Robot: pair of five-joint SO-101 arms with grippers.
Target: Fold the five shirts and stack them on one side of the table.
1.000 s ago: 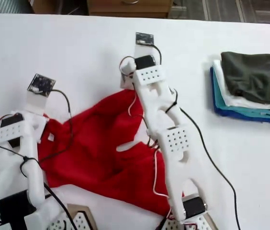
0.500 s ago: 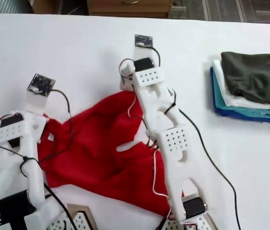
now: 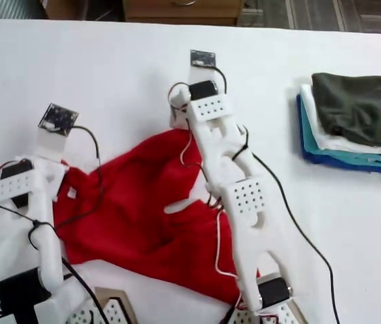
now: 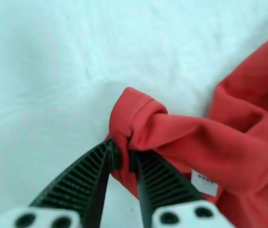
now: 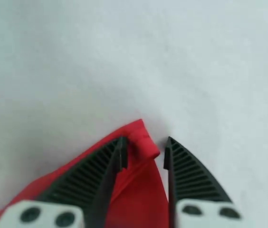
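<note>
grip is mattering: left gripper (image 4: pixel 122 154) is pinching a bunched corner of the red shirt (image 3: pixel 143 209) crumpled on the table (image 3: pixel 109 67), right gripper (image 5: pixel 144 151) is straddling another corner, narrowly parted, probably needing a fuller bite.

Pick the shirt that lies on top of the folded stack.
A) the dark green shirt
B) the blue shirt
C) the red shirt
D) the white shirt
A: the dark green shirt is the top layer of the stack, with white, teal and blue layers showing at the edges beneath it, while the red shirt lies unfolded apart from the stack.
</note>
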